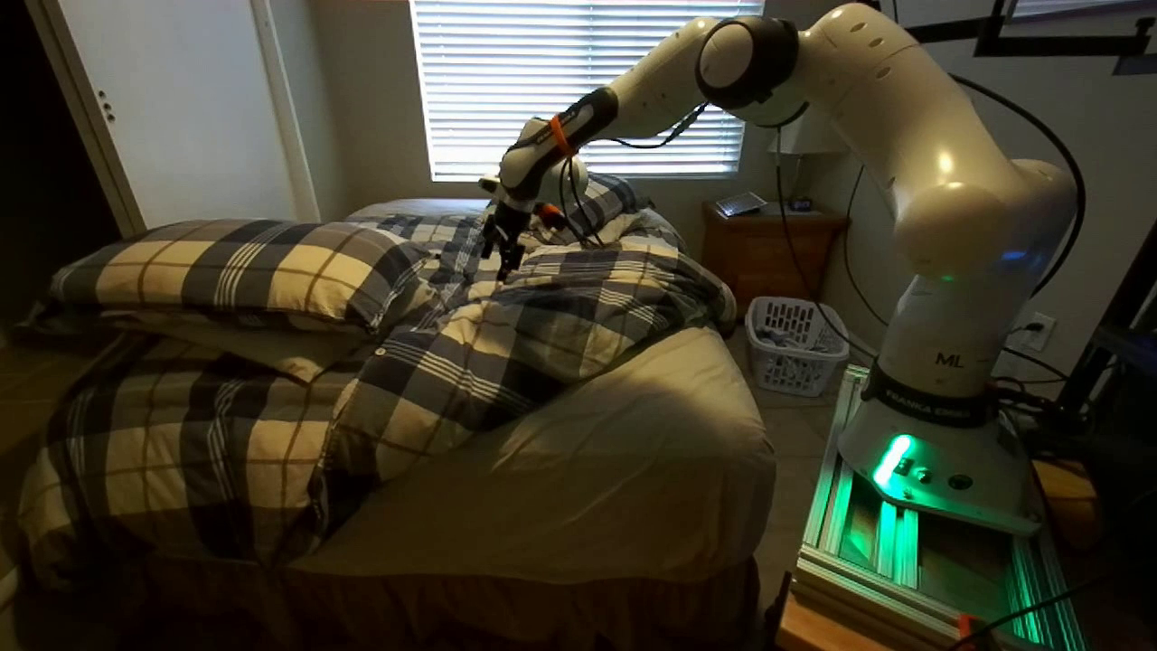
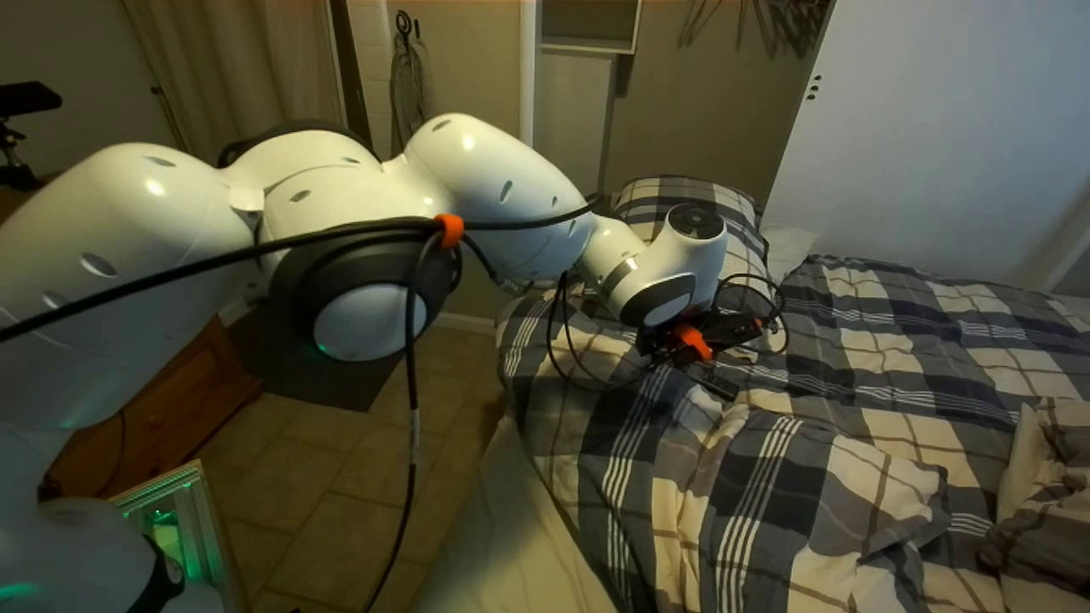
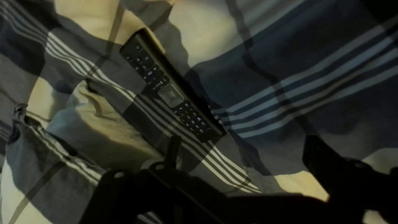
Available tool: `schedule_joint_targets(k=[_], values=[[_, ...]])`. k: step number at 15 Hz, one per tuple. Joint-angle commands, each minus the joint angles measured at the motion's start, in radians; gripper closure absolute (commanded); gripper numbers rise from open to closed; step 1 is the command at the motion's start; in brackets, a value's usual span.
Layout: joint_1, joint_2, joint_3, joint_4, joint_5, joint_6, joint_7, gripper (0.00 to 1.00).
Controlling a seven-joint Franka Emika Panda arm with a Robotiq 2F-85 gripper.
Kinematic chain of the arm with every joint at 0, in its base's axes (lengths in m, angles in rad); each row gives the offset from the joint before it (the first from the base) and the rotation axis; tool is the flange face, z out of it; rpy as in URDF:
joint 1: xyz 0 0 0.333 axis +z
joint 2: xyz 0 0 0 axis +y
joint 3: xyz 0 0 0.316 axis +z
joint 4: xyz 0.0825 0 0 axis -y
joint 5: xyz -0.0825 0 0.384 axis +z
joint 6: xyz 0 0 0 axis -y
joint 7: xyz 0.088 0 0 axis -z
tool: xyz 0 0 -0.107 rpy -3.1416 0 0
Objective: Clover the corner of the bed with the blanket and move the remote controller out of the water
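Looks ready for picking up the remote controller [image 3: 172, 93], lying slantwise on the blanket [image 1: 578, 325]. With the gripper [image 3: 242, 144] spread wide and holding nothing, turn to straddle the narrow width, descend gently, then close without pinching folds. Expect slim, hard, black plastic with rows of small keys, probably sliding easily over soft, thick, rumpled plaid. Leave the rounded corner of the bed [image 1: 723, 407], bare and beige, for covering later.

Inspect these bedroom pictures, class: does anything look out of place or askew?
Yes. The blanket lies askew and rumpled, leaving a corner of the bed uncovered. The remote controller, lying on the blanket, also seems misplaced.
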Motion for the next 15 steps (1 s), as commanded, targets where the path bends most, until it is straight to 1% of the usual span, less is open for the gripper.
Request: schedule_joint_targets(k=[1,4,5,7,8,9,11,15], values=[[0.064,-0.003,-0.105,0.013,0.026,-0.078,0.127,0.00],[0.106,0.001,-0.184,0.012,-0.007,-0.144,0.223,0.00],[0.109,0.006,-0.192,0.017,-0.002,-0.163,0.240,0.00],[0.102,0.014,-0.188,0.028,0.022,-0.213,0.271,0.00],[0.096,0.018,-0.184,0.032,0.030,-0.231,0.286,0.04],[0.093,0.020,-0.181,0.034,0.035,-0.238,0.298,0.26],[0.082,0.025,-0.173,0.037,0.048,-0.260,0.322,0.31],[0.062,0.032,-0.164,0.041,0.089,-0.295,0.357,0.59]])
